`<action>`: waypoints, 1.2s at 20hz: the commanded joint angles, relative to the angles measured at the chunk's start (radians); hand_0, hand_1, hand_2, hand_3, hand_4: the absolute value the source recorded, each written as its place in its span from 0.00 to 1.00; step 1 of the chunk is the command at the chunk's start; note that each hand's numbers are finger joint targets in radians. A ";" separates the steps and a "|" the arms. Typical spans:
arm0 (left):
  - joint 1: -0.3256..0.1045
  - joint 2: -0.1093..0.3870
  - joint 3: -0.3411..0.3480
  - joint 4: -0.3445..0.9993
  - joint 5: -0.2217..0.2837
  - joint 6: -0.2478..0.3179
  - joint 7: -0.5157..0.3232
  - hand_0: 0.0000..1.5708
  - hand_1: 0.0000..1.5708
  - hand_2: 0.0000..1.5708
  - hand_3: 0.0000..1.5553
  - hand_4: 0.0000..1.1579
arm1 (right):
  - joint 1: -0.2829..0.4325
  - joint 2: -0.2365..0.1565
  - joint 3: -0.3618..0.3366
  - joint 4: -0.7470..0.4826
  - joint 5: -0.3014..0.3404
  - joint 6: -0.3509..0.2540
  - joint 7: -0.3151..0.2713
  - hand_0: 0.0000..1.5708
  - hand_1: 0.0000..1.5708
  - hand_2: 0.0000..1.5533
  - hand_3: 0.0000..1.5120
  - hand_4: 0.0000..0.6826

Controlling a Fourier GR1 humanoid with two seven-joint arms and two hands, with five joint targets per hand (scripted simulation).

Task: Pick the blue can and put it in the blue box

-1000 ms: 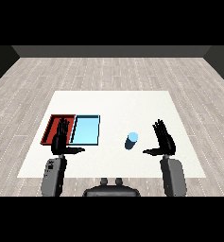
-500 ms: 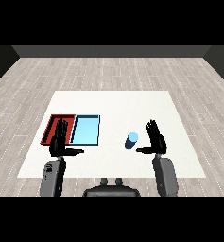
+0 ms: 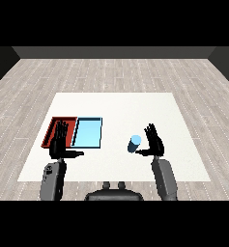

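Toward the front edge of the white table (image 3: 116, 103), right of its middle, stands the small light blue cylindrical can (image 3: 134, 144), upright. My right hand (image 3: 154, 143) is just beside it, fingers straight and spread, thumb reaching at the can, grasping nothing. Over by the left edge lie the red rectangular tray (image 3: 52, 130) and the light blue rectangular tray (image 3: 88, 132), side by side. My left hand (image 3: 59, 144) hangs over the red tray's front end, fingers spread, released.
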 commanded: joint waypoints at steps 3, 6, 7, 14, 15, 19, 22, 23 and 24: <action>-0.057 -0.009 -0.006 0.008 0.006 0.020 0.054 0.00 0.00 0.00 0.00 0.00 | 0.013 0.012 0.053 0.118 -0.007 -0.039 -0.113 0.00 0.00 0.00 0.00 0.00; -0.001 -0.013 -0.008 0.019 -0.021 0.011 -0.036 0.00 0.00 0.00 0.00 0.00 | -0.062 0.011 0.003 0.170 -0.018 -0.002 -0.095 0.00 0.00 0.00 0.00 0.00; 0.042 -0.020 -0.031 -0.010 -0.036 0.009 -0.026 0.00 0.00 0.00 0.00 0.00 | -0.052 0.012 0.086 0.190 -0.035 -0.051 -0.120 0.00 0.00 0.00 0.00 0.00; 0.012 -0.029 -0.037 -0.047 -0.029 0.033 0.026 0.00 0.00 0.00 0.00 0.00 | -0.063 -0.011 0.049 0.235 -0.047 -0.006 -0.125 0.00 0.00 0.00 0.00 0.00; 0.014 -0.011 -0.022 -0.073 -0.002 0.023 0.085 0.00 0.00 0.00 0.00 0.00 | -0.135 0.012 0.074 0.231 -0.052 -0.066 -0.071 0.00 0.00 0.00 0.00 0.00; 0.044 -0.011 -0.014 0.002 -0.016 -0.014 -0.038 0.00 0.00 0.00 0.00 0.00 | -0.116 0.012 0.081 0.296 -0.047 -0.060 -0.153 0.00 0.00 0.00 0.00 0.00; 0.027 -0.025 -0.011 0.005 -0.023 0.021 -0.032 0.00 0.00 0.00 0.00 0.00 | -0.165 0.009 0.052 0.337 -0.069 -0.056 -0.114 0.00 0.00 0.00 0.00 0.00; -0.043 0.004 0.024 0.055 -0.001 0.012 -0.011 0.00 0.00 0.00 0.00 0.00 | -0.161 -0.004 0.038 0.353 -0.076 -0.028 -0.130 0.00 0.00 0.00 0.00 0.00; 0.057 -0.024 -0.020 -0.058 -0.019 0.023 0.011 0.00 0.00 0.00 0.00 0.00 | -0.103 0.009 0.080 0.228 -0.065 -0.061 -0.060 0.00 0.00 0.00 0.00 0.00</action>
